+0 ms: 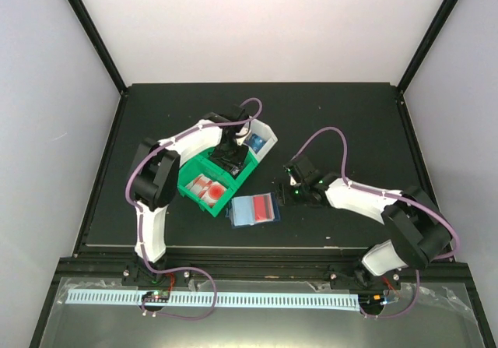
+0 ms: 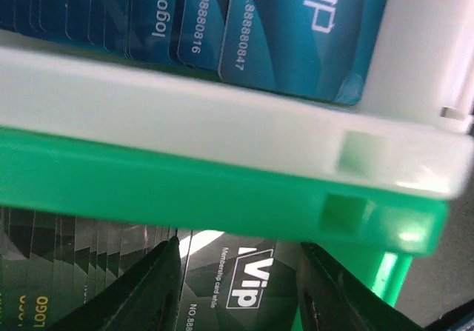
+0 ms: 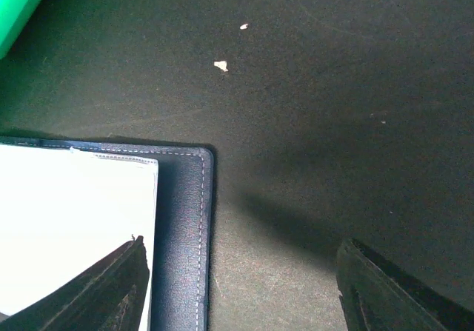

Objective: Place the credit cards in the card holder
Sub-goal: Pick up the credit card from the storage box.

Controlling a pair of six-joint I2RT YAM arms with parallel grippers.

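Two risks: your left gripper [image 2: 237,261], jaws parted and empty, straddles the fanned black plastic credit cards [image 2: 89,272] in the green plastic bin [image 2: 185,190], so closing may pinch several. Your right gripper [image 3: 243,264], spread wide and empty, hovers at the corner of the dark blue stitched card holder [image 3: 184,220] and could shove it.

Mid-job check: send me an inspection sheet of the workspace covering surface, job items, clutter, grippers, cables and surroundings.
Surface: black table, with a few pale specks.
Job's things: card holder lies open in front of the bins, something red showing inside; black cards and red-and-white cards in the green bin; blue cards in the white bin.
Clutter: nothing seen beyond the specks.
Grippers: left gripper open over the black cards; right gripper open at the holder's corner.
Cables: purple cables loop above both arms.
Surroundings: white walls, black frame posts.
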